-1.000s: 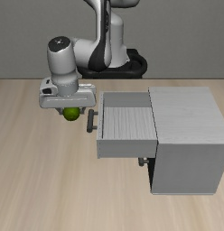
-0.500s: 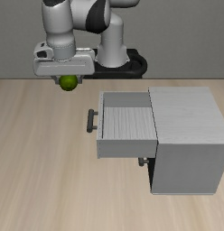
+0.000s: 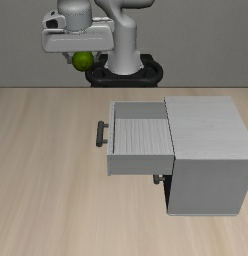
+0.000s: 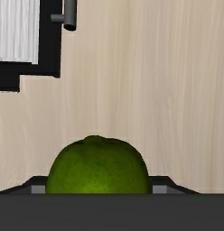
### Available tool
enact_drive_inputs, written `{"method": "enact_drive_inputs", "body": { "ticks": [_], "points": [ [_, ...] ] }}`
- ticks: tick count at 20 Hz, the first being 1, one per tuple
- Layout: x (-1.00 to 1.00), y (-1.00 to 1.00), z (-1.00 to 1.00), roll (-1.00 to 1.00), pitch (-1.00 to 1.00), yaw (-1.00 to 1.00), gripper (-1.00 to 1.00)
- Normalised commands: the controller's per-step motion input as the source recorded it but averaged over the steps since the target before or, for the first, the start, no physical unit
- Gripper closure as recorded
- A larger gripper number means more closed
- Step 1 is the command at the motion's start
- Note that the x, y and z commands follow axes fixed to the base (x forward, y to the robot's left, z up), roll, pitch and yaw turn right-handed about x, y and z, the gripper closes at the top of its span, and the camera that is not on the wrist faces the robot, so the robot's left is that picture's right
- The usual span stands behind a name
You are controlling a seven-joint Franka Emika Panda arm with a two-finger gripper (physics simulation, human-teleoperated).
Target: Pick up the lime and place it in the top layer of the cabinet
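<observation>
Wood table [image 3: 46, 190]; round, bumpy grn lime [image 4: 97, 168]

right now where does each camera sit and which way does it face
Exterior view: in front, above, looking down at table, cabinet and open drawer; shows the arm, gripper shut on lime.
Wrist view: on the gripper, looking down past the lime at table and drawer; shows both fingertips.
Shared: lime, drawer, its handle.

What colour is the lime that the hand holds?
The lime is green, a little yellowish; the wrist view shows it best.
</observation>
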Motion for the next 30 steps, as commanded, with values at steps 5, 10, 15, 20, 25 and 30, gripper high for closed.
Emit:
{"method": "enact_drive_inputs", "body": {
  "ticks": [5,10,15,20,25,30],
  "points": [
    [0.00,1.00,0.00,0.00,0.00,0.00,1.00],
    [0.00,1.00,0.00,0.00,0.00,0.00,1.00],
    [0.20,0.80,0.00,0.00,0.00,0.00,1.00],
    [1.00,0.00,0.00,0.00,0.00,0.00,1.00],
    [1.00,0.00,0.00,0.00,0.00,0.00,1.00],
    [1.00,0.00,0.00,0.00,0.00,0.00,1.00]
  ]
}}
